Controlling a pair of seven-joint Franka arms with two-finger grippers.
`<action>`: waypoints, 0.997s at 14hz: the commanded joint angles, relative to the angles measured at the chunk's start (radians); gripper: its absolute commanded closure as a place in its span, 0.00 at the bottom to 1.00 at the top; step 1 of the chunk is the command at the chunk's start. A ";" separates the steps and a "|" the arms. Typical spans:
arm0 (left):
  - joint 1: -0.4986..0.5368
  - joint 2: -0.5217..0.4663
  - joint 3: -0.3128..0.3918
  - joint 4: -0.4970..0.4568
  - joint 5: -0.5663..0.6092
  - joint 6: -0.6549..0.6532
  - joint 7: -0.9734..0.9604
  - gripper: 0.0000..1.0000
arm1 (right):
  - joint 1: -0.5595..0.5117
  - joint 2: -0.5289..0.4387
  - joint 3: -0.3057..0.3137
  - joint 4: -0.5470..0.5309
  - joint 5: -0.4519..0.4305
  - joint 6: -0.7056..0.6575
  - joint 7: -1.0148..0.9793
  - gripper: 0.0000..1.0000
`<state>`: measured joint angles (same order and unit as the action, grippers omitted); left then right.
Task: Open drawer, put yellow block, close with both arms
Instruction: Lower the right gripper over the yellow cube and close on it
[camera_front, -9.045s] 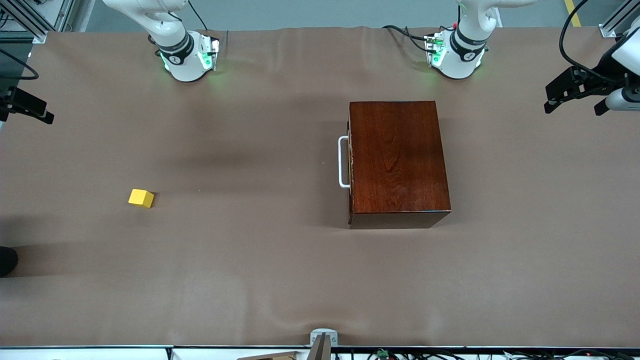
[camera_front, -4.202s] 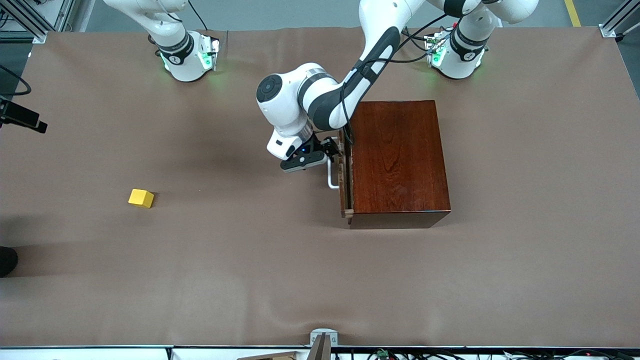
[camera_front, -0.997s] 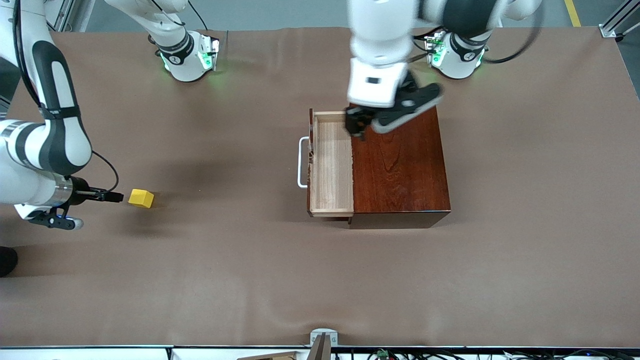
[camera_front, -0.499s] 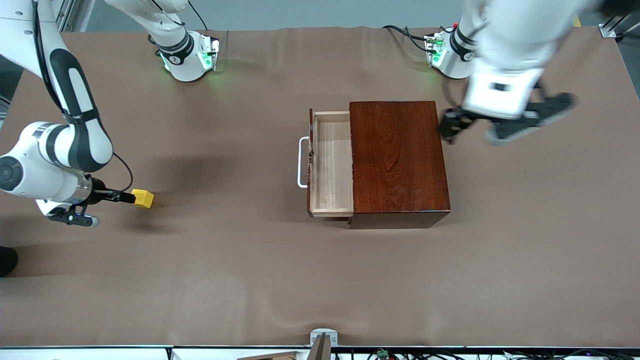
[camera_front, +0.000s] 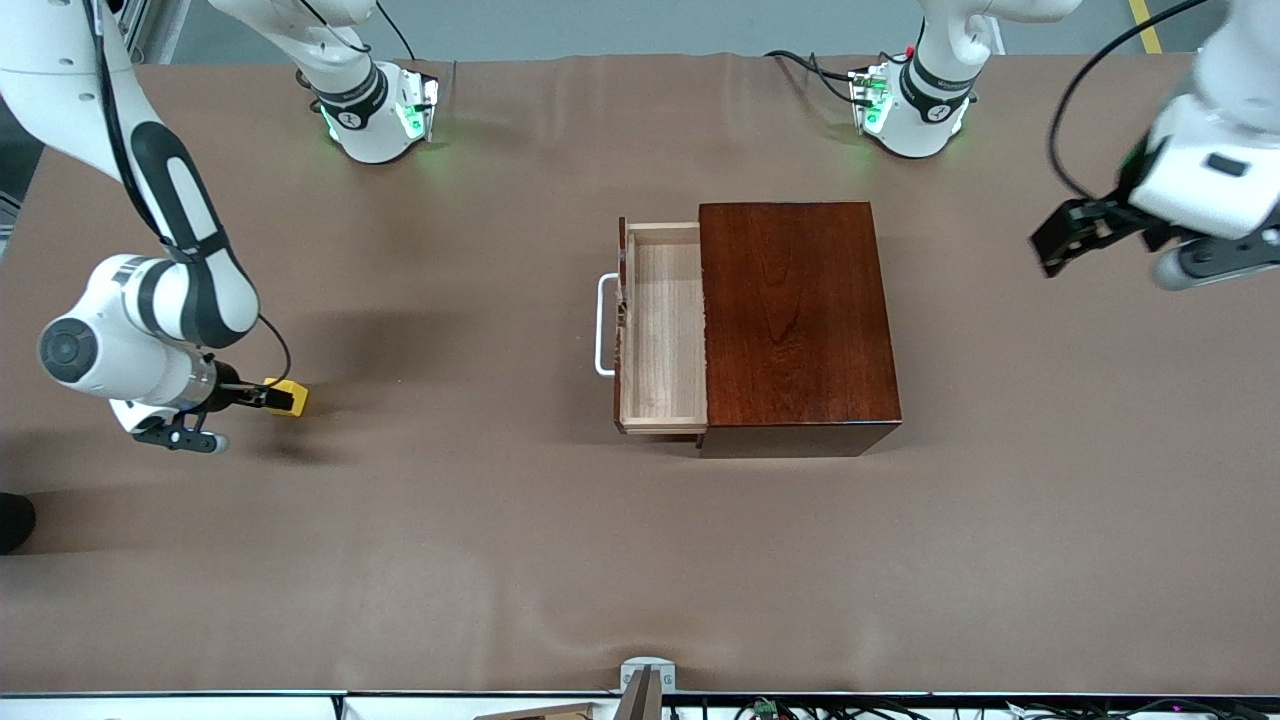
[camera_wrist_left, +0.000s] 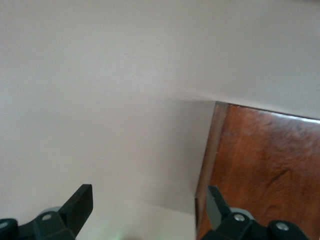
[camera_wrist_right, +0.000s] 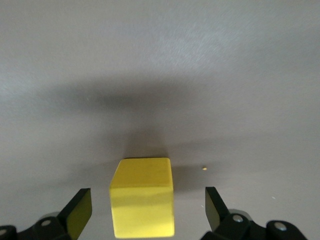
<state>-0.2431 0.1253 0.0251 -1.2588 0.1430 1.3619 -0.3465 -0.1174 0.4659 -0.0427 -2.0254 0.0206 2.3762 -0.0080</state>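
Right gripper (camera_wrist_right: 145, 212), jaws wide apart, straddles the yellow block (camera_wrist_right: 143, 203) on the table. The drawer (camera_front: 660, 325) stands pulled out. Left gripper (camera_wrist_left: 147, 210), jaws spread and empty, hangs beside the box (camera_front: 795, 320).
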 joint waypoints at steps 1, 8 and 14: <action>0.057 -0.105 -0.011 -0.135 -0.019 0.009 0.102 0.00 | 0.018 0.000 0.000 -0.027 0.013 0.024 0.011 0.00; 0.143 -0.190 -0.011 -0.287 -0.077 0.086 0.268 0.00 | 0.030 -0.007 0.000 -0.018 0.001 -0.009 -0.004 1.00; 0.142 -0.185 -0.016 -0.275 -0.077 0.097 0.291 0.00 | 0.039 -0.067 0.003 0.042 0.002 -0.168 0.002 1.00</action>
<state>-0.1096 -0.0353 0.0166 -1.5122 0.0825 1.4372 -0.0766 -0.0832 0.4486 -0.0414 -1.9963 0.0199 2.2781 -0.0097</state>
